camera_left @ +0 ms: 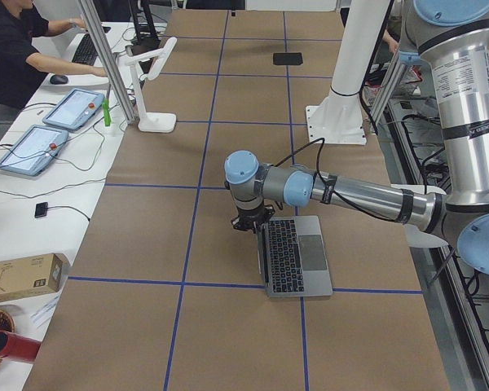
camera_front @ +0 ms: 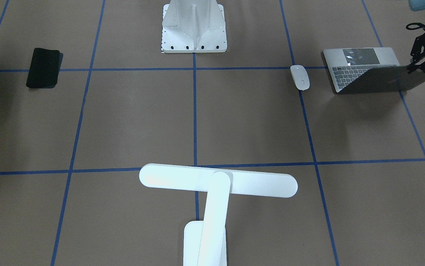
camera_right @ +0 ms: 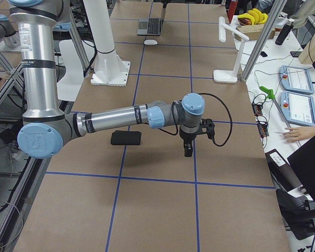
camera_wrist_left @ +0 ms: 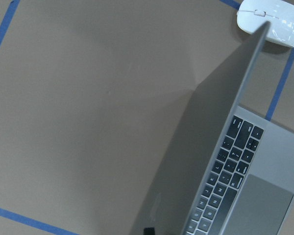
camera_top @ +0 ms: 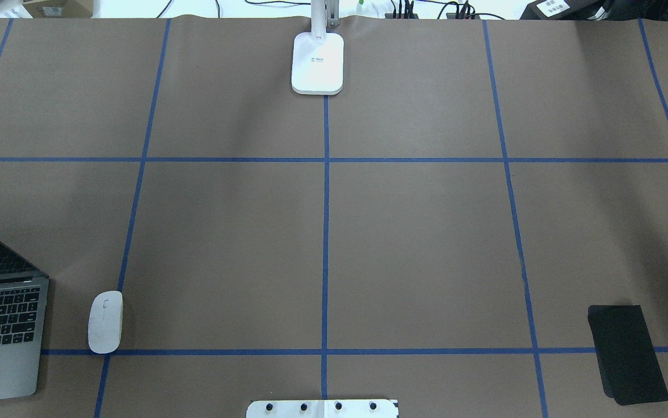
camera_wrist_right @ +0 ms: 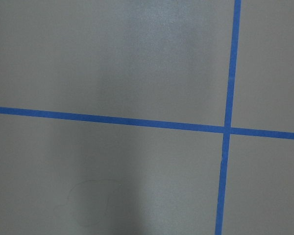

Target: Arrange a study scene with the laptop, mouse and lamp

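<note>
The laptop stands open near the table's left end, lid partly raised, keys and trackpad showing. My left gripper is at the lid's top edge and is still closing on it; in the left wrist view the lid runs down to a black fingertip. The white mouse lies beside the laptop, towards the middle. The white lamp stands at the far edge's middle, base on the centre tape line. My right gripper hangs over bare table beyond the black mat; it is wide open.
A black mat lies near the table's right end. A white bolted bracket sits at the robot's edge. Blue tape lines grid the brown table. A person and tablets are at a side bench past the far edge.
</note>
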